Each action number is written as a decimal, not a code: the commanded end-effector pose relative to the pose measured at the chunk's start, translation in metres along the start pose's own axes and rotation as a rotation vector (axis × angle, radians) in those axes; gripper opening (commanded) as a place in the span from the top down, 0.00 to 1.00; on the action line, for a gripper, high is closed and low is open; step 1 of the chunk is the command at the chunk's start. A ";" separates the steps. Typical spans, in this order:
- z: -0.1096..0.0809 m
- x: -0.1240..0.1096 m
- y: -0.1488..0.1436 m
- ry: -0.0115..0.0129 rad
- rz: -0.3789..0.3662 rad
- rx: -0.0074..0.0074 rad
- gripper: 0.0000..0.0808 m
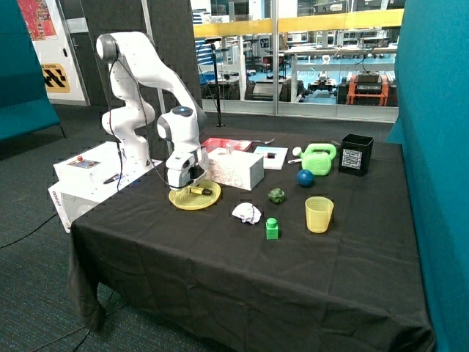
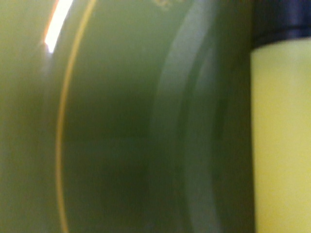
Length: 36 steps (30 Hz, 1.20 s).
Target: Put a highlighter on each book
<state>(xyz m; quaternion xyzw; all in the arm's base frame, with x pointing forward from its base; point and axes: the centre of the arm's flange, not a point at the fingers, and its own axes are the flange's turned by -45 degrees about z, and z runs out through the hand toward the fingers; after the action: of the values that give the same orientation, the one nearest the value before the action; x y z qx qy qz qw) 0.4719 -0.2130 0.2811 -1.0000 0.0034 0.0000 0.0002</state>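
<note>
A yellow highlighter [image 1: 202,191] with a dark cap lies on a round yellow plate [image 1: 183,201] near the table's edge by the robot base. My gripper [image 1: 192,185] is lowered right over the plate, at the highlighter. The wrist view is pressed close to the plate [image 2: 112,126], with the highlighter's yellow body [image 2: 282,145] running along one side. A red-covered book [image 1: 226,144] lies flat behind a white box [image 1: 236,170]. A white book [image 1: 270,156] lies beside it toward the table's middle. A small dark object rests on the white book.
Spread over the black cloth are a green watering can [image 1: 319,158], a black box [image 1: 356,154], a blue ball [image 1: 305,177], a dark green ball [image 1: 277,195], a yellow cup [image 1: 319,214], a green block [image 1: 272,228] and crumpled white paper [image 1: 247,213].
</note>
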 end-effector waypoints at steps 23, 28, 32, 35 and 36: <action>0.014 -0.002 -0.008 0.0000 0.022 -0.0005 0.51; 0.013 0.001 -0.007 0.0000 0.026 -0.0005 0.53; 0.013 0.003 -0.007 0.0000 0.028 -0.0005 0.58; 0.012 0.003 -0.007 0.0000 0.027 -0.0005 0.63; 0.012 0.003 -0.008 0.0000 0.028 -0.0005 0.66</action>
<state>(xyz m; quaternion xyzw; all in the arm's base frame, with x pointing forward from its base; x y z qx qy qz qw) 0.4705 -0.2058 0.2703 -0.9999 0.0163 -0.0016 -0.0010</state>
